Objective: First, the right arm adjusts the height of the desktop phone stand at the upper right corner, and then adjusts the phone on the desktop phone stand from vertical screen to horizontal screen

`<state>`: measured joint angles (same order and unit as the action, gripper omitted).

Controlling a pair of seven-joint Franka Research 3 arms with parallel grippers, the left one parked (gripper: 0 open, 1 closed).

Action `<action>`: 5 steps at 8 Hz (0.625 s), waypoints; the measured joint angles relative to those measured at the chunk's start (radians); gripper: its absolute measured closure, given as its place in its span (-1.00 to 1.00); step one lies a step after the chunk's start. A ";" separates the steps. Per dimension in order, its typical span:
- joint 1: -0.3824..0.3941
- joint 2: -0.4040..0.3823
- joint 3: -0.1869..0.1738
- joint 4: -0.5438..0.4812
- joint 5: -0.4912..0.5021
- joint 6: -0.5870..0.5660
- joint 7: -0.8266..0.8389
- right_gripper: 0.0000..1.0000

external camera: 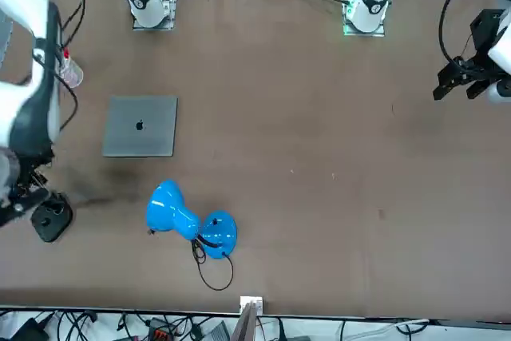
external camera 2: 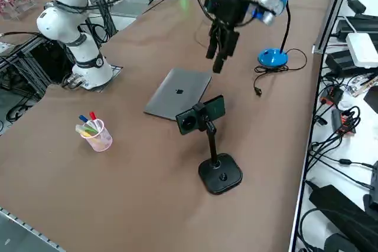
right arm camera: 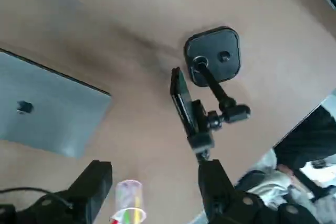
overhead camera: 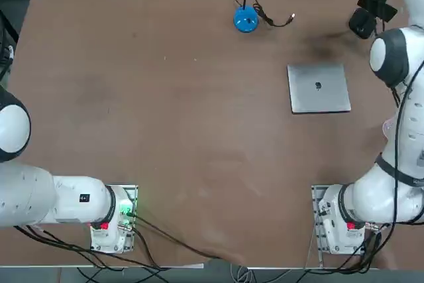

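The desktop phone stand has a black rounded base (external camera 2: 220,174) near the table's right edge and a thin pole (external camera 2: 210,140) rising from it. Its clamp holds the phone (external camera 2: 204,113), a small dark slab tilted on the pole's top. In the right wrist view the base (right arm camera: 215,56), pole and phone (right arm camera: 181,100) lie just beyond my fingers. My right gripper (external camera 2: 216,62) hangs in the air above the table, off to the side of the stand and higher than the phone. It is open (right arm camera: 155,167) with nothing between its fingers.
A closed grey laptop (overhead camera: 318,88) lies flat beside the stand. A blue lamp (overhead camera: 246,19) with a black cable stands at the far edge. A clear cup of pens (external camera 2: 94,131) sits near the right edge.
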<state>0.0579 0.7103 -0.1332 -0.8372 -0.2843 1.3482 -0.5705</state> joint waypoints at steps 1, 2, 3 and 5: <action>0.000 -0.042 0.000 -0.024 0.050 -0.007 0.063 -1.00; 0.001 -0.089 0.000 -0.064 0.091 -0.008 0.118 -1.00; 0.002 -0.142 0.001 -0.117 0.124 -0.003 0.170 -1.00; 0.008 -0.258 0.003 -0.250 0.186 0.045 0.266 -1.00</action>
<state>0.0654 0.4526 -0.1306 -1.0870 -0.0982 1.3929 -0.3050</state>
